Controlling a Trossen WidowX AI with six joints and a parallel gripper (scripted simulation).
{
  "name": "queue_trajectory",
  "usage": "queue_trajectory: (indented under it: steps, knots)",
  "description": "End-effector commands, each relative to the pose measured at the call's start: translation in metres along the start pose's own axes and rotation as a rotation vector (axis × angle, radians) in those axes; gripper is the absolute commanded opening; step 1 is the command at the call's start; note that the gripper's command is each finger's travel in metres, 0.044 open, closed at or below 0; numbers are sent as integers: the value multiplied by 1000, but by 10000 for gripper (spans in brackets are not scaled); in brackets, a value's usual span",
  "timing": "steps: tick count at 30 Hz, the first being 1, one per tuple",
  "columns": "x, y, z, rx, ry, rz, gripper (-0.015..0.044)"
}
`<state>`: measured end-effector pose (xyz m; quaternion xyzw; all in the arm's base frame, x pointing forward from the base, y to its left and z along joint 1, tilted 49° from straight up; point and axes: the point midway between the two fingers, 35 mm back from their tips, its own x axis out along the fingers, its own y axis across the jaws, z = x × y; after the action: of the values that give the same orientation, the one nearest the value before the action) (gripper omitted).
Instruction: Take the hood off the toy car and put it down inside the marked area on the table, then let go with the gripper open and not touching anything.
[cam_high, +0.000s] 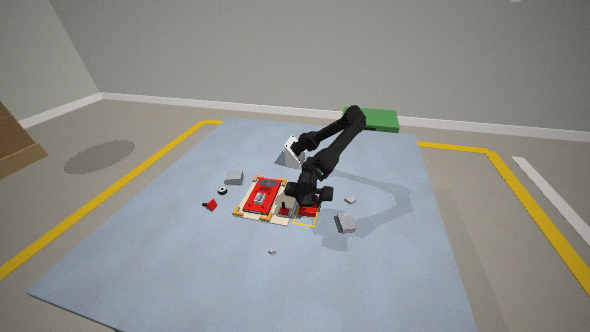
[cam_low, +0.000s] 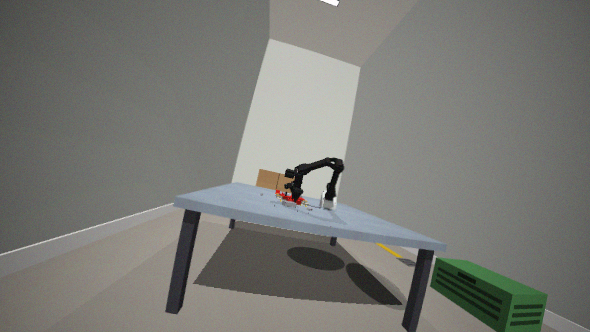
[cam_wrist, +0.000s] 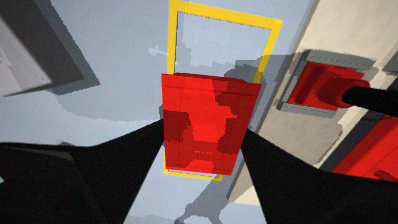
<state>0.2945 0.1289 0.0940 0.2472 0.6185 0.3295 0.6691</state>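
The red hood (cam_wrist: 205, 112) (cam_high: 307, 212) is a flat slab. My gripper (cam_wrist: 203, 126) is shut on it, one black finger at each long side. The yellow outline of the marked area (cam_wrist: 225, 14) (cam_high: 303, 225) shows beyond the hood's far edge and a little past its near edge in the wrist view, so the hood hangs over or lies on its near part. Whether it touches the table cannot be told. The red toy car (cam_high: 270, 192) (cam_wrist: 372, 155) sits beside it with its engine bay uncovered.
A cream board (cam_high: 281, 222) (cam_wrist: 270, 140) under the car carries a red piece with a black knob (cam_high: 284, 211) close beside the marked area. A grey block (cam_high: 345, 223) (cam_wrist: 20, 60) lies on the other side. Another grey block (cam_high: 234, 177), a wheel (cam_high: 222, 190) and a red part (cam_high: 212, 204) lie beyond the car.
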Motion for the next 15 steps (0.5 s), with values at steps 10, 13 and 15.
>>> queue_trajectory:
  steps: [10, 13, 15]
  knots:
    - [0, 0, 0, 0, -1, 0, 289]
    - [0, 0, 0, 0, -1, 0, 368]
    - [0, 0, 0, 0, -1, 0, 420]
